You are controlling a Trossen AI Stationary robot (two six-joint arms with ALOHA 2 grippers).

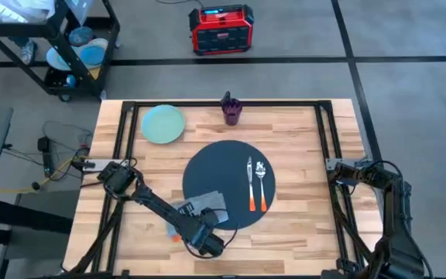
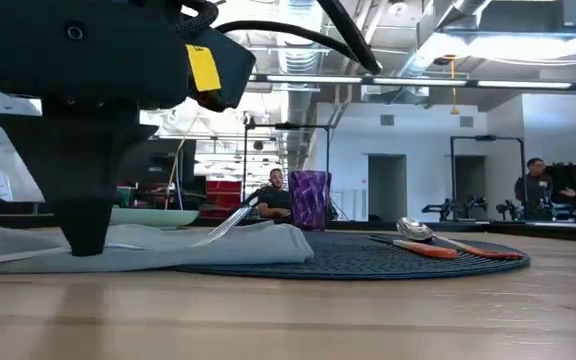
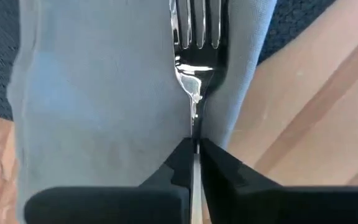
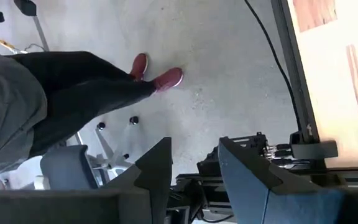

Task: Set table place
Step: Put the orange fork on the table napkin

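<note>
The left pincer (image 3: 196, 163) is closed almost fully, its two dark fingers (image 3: 219, 171) pinching the thin handle of a silver fork (image 3: 196, 56). The fork lies lengthwise on a folded grey napkin (image 3: 104, 106), tines pointing away from the pincer. In the high view this pincer (image 1: 207, 232) sits low over the near edge of the table (image 1: 300, 132), at the near-left rim of the place (image 1: 223, 167), the large round dark grey mat. The napkin (image 1: 205, 204) overlaps that rim, partly on the mat and partly on bare wood. In the low view the pincer's dark body (image 2: 88, 120) stands just over the napkin (image 2: 168, 248), and the fork (image 2: 230, 222) rises at a slant from the cloth.

On the right half of the mat a knife (image 1: 249, 186) and a spoon (image 1: 262, 184), both with orange handles, lie side by side, close together and parallel. A pale green plate (image 1: 162, 124) rests on the wood beyond the mat toward the far left, well apart from it. A purple cup (image 1: 231, 110) stands upright near the far edge, just beyond the mat.

The right pincer (image 4: 194, 163) hangs off the right side of the table over the floor, its fingers parted and holding nothing. Beyond it, a person's dark trouser leg and red shoes (image 4: 157, 73) show on the floor.
</note>
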